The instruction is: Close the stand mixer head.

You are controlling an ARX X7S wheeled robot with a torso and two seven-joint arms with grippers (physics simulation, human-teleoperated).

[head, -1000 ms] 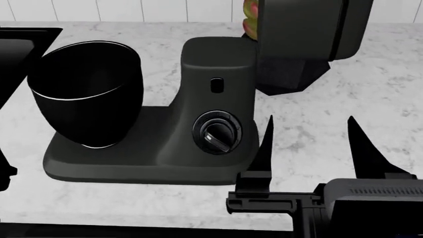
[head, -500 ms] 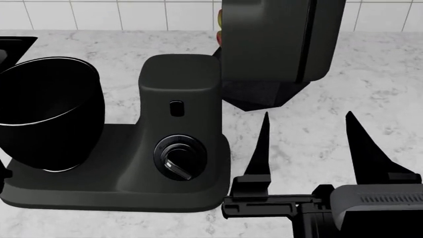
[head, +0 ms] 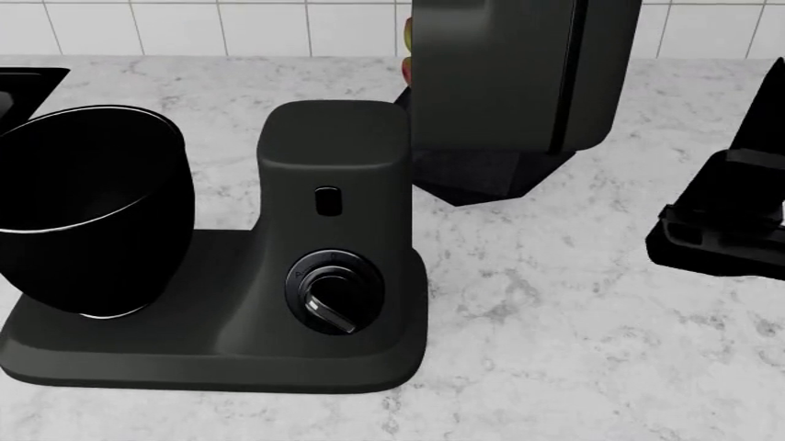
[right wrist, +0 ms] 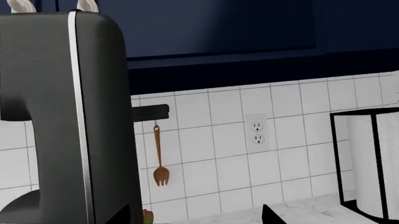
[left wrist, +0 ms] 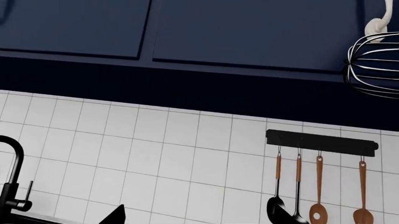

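Observation:
The stand mixer head (head: 516, 73) is a charcoal block tilted up and back above the column (head: 334, 175). The glossy black bowl (head: 86, 211) sits on the mixer base at the left. My right gripper (head: 755, 147) is raised at the right edge of the head view, to the right of the head and apart from it. In the right wrist view the head (right wrist: 56, 116) fills the left side, and the gripper (right wrist: 196, 219) is open and empty. My left gripper (left wrist: 199, 219) is open, empty and faces the tiled wall. A wire whisk (left wrist: 374, 65) hangs at that view's edge.
A black faceted plant pot (head: 484, 175) stands behind the column, under the raised head. A utensil rail (left wrist: 321, 140) with several spoons hangs on the wall. A black faucet (left wrist: 9, 177) is nearby. A paper towel holder (right wrist: 371, 163) stands on the counter. A wall outlet (right wrist: 257, 132) shows.
My right gripper has risen from the counter's front and moved right, toward the side of the raised head. The head view first shifted right, then held still. The mixer head has not moved.

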